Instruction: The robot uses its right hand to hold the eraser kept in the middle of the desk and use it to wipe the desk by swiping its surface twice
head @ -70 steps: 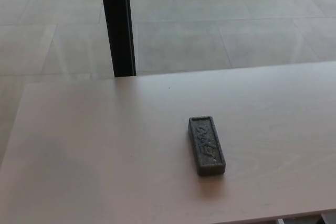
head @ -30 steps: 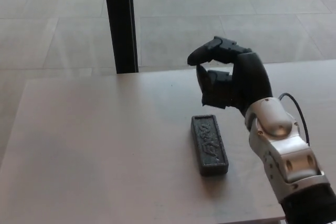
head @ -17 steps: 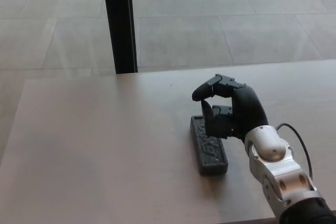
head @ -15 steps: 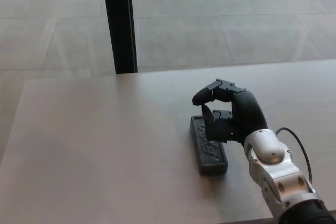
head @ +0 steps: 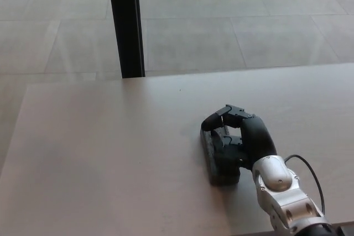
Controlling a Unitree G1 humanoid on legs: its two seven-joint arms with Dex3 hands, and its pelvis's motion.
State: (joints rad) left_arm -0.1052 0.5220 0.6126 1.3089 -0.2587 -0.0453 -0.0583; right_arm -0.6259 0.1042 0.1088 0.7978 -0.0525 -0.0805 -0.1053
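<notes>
On the desk [head: 99, 153], the right hand [head: 239, 139] has dropped onto the eraser [head: 217, 161], fingers closing around it; wiping can begin.

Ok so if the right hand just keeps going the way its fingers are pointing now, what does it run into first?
The eraser. The right hand is curled directly over it, fingers aimed almost level toward the robot's left. It looks nearly touching, though the depth is hard to judge. Beyond the eraser there is only bare desk.
</notes>
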